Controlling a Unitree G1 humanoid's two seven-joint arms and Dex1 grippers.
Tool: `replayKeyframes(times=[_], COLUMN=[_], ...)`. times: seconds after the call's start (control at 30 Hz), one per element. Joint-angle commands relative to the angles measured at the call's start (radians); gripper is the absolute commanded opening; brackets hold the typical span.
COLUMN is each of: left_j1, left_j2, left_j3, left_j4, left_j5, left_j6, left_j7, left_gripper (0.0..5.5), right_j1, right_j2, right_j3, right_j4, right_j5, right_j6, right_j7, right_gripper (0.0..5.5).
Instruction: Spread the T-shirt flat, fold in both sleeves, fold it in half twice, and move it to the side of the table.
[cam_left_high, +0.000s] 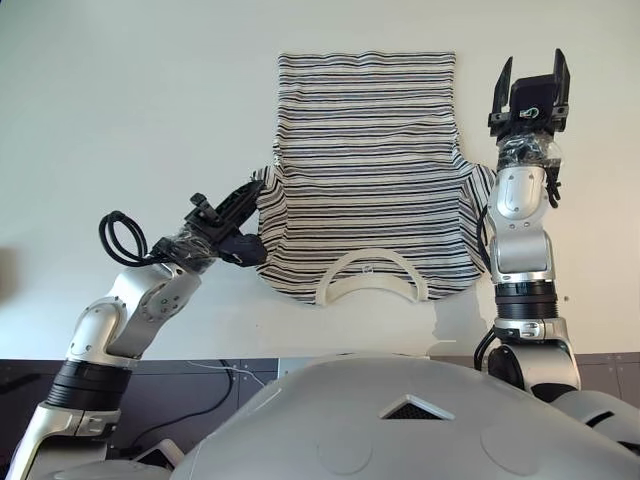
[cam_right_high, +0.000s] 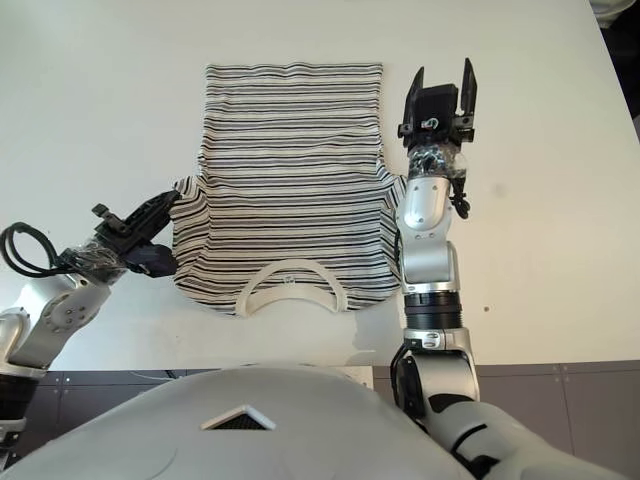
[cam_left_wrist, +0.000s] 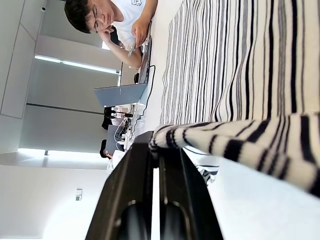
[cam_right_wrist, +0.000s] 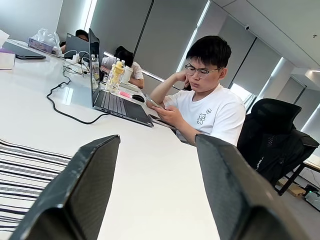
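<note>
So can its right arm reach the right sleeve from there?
Probably yes: the open right gripper is just beyond the right sleeve, beside the shirt, with nothing between them.

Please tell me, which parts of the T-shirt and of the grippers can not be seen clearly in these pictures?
- Head views: the right arm covers part of the right sleeve edge of the T-shirt.
- Left wrist view: the shut fingers of the left gripper hide how much sleeve fabric they pinch.
- Right wrist view: the picture's edge cuts the T-shirt off to a striped corner beside the open right gripper.
</note>
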Motion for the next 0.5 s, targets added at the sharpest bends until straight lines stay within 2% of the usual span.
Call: replayKeyframes(times=[0.03, 0.33, 0.5], left_j1=[-0.031, -0.101, -0.104], left_j2=[-0.047, -0.143, -0.173], left_j3=[-0.074, -0.152, -0.163], left_j4=[-0.013, -0.003, -0.063], left_j5=[-0.014, -0.016, -0.037], left_j6=[-0.021, 0.06, 0.119], left_j7=[-0.071, -0.199, -0.275], left_gripper=[0.12, 0.12, 0.79], right_j1=[-0.026, -0.043, -0.046], right_j2=[-0.031, -0.045, -0.056], right_j3=[-0.02, -0.001, 0.002], right_j4=[0.013, 0.035, 0.045], right_j5=[0.011, 0.009, 0.01], right_j6=[0.006, 0.003, -0.003], right_j7=[0.021, 0.063, 0.08], right_gripper=[2.75, 2.75, 2.75])
